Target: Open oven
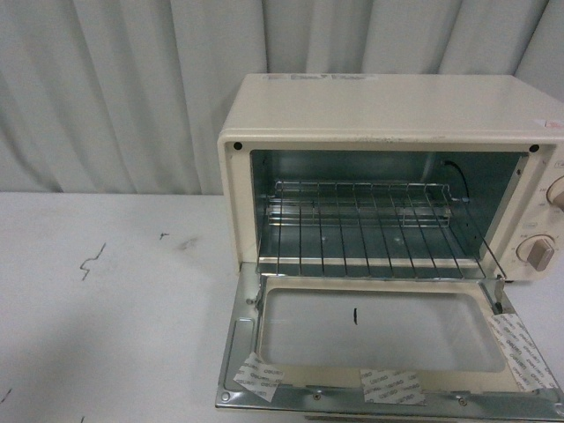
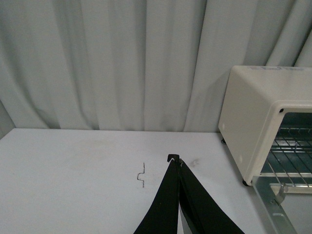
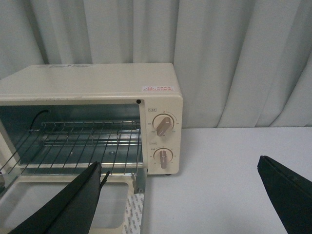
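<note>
The oven [image 1: 397, 115] is seen w/ its door [image 1: 379, 339] already dropped flat toward the robot, so the task is judged done or all but done. The door's lower edge lies nearest, close to the front of the table [image 1: 106, 308]; pieces of tape [image 1: 257, 377] are stuck along its inner frame, purpose not clear. A glass window is set in the door – a small dark mark is seen on it. Behind the hinge, the wire rack [image 1: 370, 225] sits level inside the cavity, presumably slid in on side rails. Two round knobs [image 3: 163, 141] are stacked on the oven's right panel.

The left gripper [image 2: 175, 195] is held well apart from the oven, over bare table to its left, jaws pressed together on nothing. The right gripper [image 3: 180, 195] is held in front of the oven's right corner – jaws spread wide, nothing between them; one jaw is seen over the door's right edge, contact can't be told.

Open room: wide bare table to the left, a narrower strip to the right of the knobs. Behind everything a curtain [image 1: 115, 88] closes the scene. The flat door takes up the approach space at front, so any retreat is best made upward or sideways.
</note>
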`<state>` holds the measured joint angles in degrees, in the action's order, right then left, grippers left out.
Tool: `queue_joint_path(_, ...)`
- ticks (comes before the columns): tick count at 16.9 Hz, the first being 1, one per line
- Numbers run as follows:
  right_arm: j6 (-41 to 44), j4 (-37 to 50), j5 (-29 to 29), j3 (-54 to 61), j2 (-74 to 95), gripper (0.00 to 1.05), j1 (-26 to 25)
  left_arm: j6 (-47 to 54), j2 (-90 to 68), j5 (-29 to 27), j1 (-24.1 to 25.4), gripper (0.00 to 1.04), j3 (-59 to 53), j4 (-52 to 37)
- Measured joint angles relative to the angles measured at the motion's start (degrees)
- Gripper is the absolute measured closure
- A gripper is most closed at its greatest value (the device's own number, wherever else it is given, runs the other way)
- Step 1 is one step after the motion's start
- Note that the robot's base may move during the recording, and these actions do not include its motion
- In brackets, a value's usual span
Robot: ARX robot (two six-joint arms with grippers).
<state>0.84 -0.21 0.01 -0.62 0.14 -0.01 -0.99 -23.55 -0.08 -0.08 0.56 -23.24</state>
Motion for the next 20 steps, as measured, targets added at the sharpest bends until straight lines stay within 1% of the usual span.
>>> queue_joint_path(6,0.0,0.0,0.0,0.0,0.0,0.06,0.0,0.0,9.0,0.1,0.0,1.03,0.0,8.8)
queue_joint_path(11,0.0,0.0,0.0,0.0,0.0,0.06,0.0,0.0,13.9,0.1,0.0,1.03,0.0,13.5)
queue_joint_path(12,0.0,0.0,0.0,0.0,0.0,0.06,0.0,0.0,19.1,0.2,0.0,1.03,0.0,22.1)
queue_joint_path(13,0.0,0.0,0.0,0.0,0.0,0.06,0.0,0.0,23.3,0.1,0.0,1.03,0.0,23.3)
queue_joint_path(16,0.0,0.0,0.0,0.0,0.0,0.06,0.0,0.0,23.2,0.1,0.0,1.03,0.0,23.5)
queue_joint_path(17,0.0,0.0,0.0,0.0,0.0,0.06,0.0,0.0,23.2,0.1,0.0,0.99,0.0,23.5)
queue_joint_path(19,0.0,0.0,0.0,0.0,0.0,0.06,0.0,0.0,23.2,0.1,0.0,0.72,0.0,23.5)
queue_joint_path(20,0.0,0.0,0.0,0.0,0.0,0.06,0.0,0.0,23.2,0.1,0.0,0.63,0.0,23.5)
